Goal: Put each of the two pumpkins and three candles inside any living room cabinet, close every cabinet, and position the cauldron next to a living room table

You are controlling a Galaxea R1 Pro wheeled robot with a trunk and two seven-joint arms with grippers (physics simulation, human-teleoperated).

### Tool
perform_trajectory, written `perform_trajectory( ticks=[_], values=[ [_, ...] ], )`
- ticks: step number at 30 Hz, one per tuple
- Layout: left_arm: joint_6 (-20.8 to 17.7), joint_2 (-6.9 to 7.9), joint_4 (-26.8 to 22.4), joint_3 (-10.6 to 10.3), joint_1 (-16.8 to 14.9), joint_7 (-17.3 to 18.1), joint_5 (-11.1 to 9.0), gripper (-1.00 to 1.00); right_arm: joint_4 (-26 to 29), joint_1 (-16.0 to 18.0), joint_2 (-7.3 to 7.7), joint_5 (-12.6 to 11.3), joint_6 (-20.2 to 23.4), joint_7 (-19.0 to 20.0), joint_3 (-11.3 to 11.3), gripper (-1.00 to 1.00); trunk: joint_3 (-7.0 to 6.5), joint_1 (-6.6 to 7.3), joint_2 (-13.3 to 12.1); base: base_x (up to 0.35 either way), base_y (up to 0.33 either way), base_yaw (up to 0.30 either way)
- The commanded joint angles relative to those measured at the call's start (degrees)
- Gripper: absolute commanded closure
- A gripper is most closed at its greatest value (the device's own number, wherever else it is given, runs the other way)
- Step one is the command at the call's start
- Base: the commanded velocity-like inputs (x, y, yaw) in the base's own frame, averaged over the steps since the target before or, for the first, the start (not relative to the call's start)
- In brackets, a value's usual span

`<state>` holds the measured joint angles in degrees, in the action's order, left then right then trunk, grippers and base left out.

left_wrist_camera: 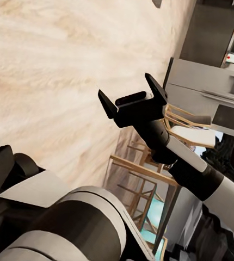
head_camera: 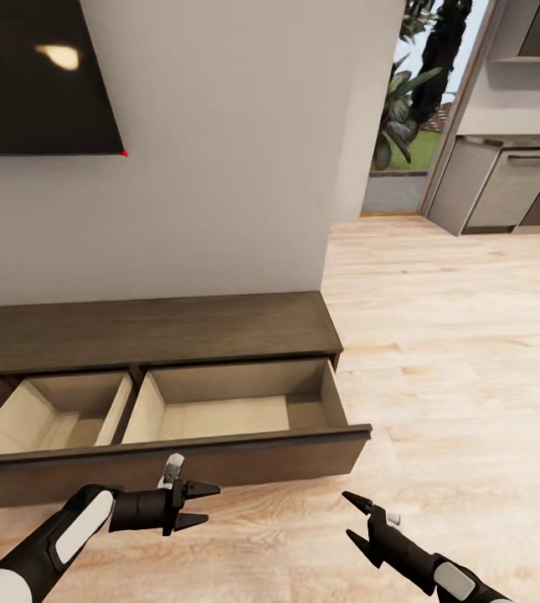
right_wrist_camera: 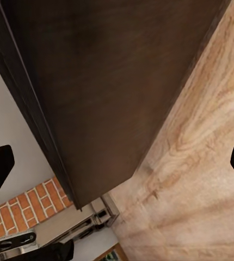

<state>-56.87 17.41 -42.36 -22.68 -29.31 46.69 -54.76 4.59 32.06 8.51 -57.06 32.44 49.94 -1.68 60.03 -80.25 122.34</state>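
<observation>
The long, low, dark brown wooden cabinet (head_camera: 152, 331) stands against the pale grey wall, below the black wall-mounted television (head_camera: 39, 75), and its wide pull-out drawer (head_camera: 219, 452) is drawn fully out, showing two pale wood compartments, both bare inside. No pumpkin or candle lies in either compartment or on the cabinet's top. Just in front of the drawer's dark front panel, the black left gripper (head_camera: 205, 505) hovers over the light wood plank floor (head_camera: 454, 335) with its jaws spread wide and nothing between them; the black right gripper (head_camera: 354, 517) hangs a little further out from the drawer's front, near its right-hand corner, jaws spread wide and likewise carrying nothing. In the right wrist view the drawer's dark panel looms close, with red brickwork (right_wrist_camera: 24, 212) past its end. Judging by the bare drawer and the empty hands, the storing step seems hardly begun: the drawer stands ready, but the things to fill it must first be fetched. The next move probably calls for turning away from the cabinet to find a pumpkin or candle elsewhere in the living room, leaving the drawer out to receive it.
</observation>
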Motion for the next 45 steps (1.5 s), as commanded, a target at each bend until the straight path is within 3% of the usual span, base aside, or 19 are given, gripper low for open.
perform_trajectory(
  ticks=[1,13,19,25,26,30,35,38,45],
  values=[
    [-0.2,0.02,0.0,-0.2,0.0,0.2,-0.1,-1.0,0.0,0.0,0.02,-0.3,0.4,0.1,-0.2,-1.0,-0.14,0.23,-0.4,0.0,0.0,0.0],
    [0.0,-0.01,0.1,-0.2,0.0,0.1,-0.1,-1.0,0.0,0.0,0.02,-0.3,0.3,-0.1,-0.2,-1.0,-2.29,2.87,-5.2,-0.064,0.0,0.0],
    [0.1,-0.02,0.0,-1.4,0.0,-0.1,-0.1,-1.0,0.0,0.0,0.02,-0.3,-0.4,-0.3,-0.2,-1.0,-3.37,4.19,-7.6,-0.126,0.0,0.0],
    [0.1,-0.9,0.0,-1.6,0.0,-5.3,-0.1,-1.0,0.0,0.0,0.02,-0.3,-1.2,-0.4,-0.2,-1.0,-4.45,5.5,-10.0,-0.01,0.0,0.0],
    [0.1,-1.51,0.0,-1.5,0.0,-7.9,0.0,-1.0,0.0,0.0,0.02,-0.3,-1.3,-0.4,-0.2,-1.0,-4.63,5.72,-10.4,0.0,0.0,0.0],
    [0.2,-1.78,-0.1,-1.5,-0.1,-11.6,-0.1,-1.0,0.0,0.0,0.02,-0.3,-1.5,-0.4,-0.3,-1.0,-5.35,6.6,-12.0,0.0,0.0,0.0],
    [0.3,-1.87,-0.5,-1.2,-0.1,-16.4,-0.3,-1.0,-0.1,0.0,0.09,0.2,-5.2,-0.4,-0.3,-1.0,-6.24,7.7,-14.0,0.0,0.0,0.0],
    [0.3,-1.86,-0.5,-1.0,-0.1,-17.4,-0.4,-1.0,-0.2,0.0,0.1,1.0,-6.1,-0.9,-0.3,-1.0,-6.78,8.36,-15.2,0.0,0.0,0.0],
    [0.4,-1.88,-0.6,-1.0,-0.1,-17.9,-0.4,-1.0,-0.3,0.0,-0.02,1.8,-6.0,-8.2,-0.2,-1.0,-8.04,9.9,-18.0,0.0,0.0,0.0]
  ],
)
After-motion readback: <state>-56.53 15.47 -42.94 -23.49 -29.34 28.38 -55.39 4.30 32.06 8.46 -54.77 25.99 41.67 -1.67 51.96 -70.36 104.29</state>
